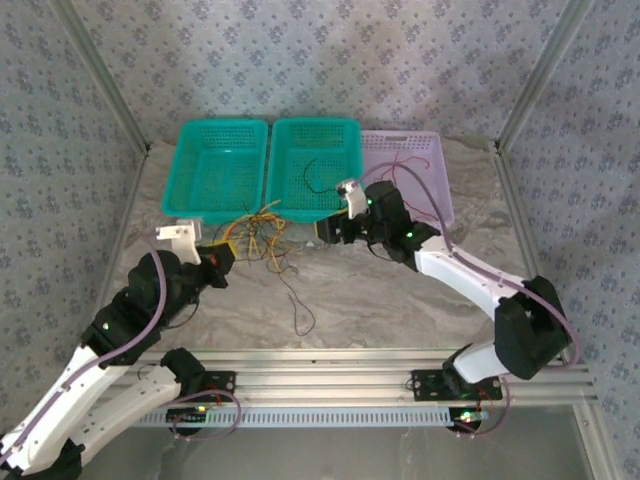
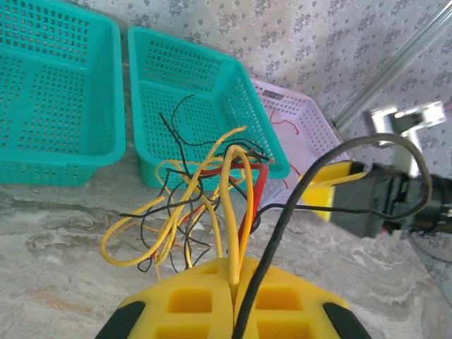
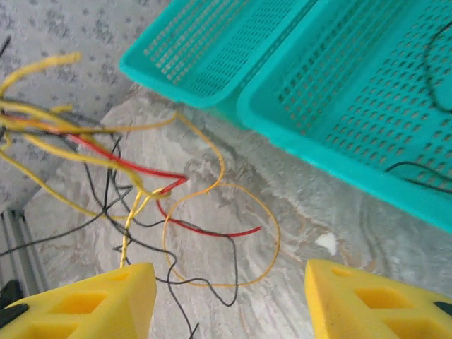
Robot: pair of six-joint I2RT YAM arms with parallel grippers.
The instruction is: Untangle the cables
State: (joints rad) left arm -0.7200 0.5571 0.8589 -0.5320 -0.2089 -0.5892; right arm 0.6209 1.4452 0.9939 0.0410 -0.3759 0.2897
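Left fingers [image 2: 187, 300] clenched on the cables [image 2: 191, 205], a yellow-black-red snarl; right fingers [image 3: 92, 300] spread apart.

A left teal basket [image 1: 225, 123] and a middle teal basket [image 1: 315, 121] stand side by side at the back of the marble-patterned table [image 1: 380, 300] — rims touching — with a lilac basket [image 1: 405, 135] just beside the middle one. Floral-patterned walls [image 1: 330, 60] enclose the table — an aluminium rail [image 1: 330, 365] runs along its near edge.

Cables [image 2: 226, 212] yellow, black, red — teal baskets [image 1: 225, 124], lilac basket [image 1: 428, 150]; table [image 1: 380, 300] grey-marbled; wall [image 1: 300, 60] floral print.
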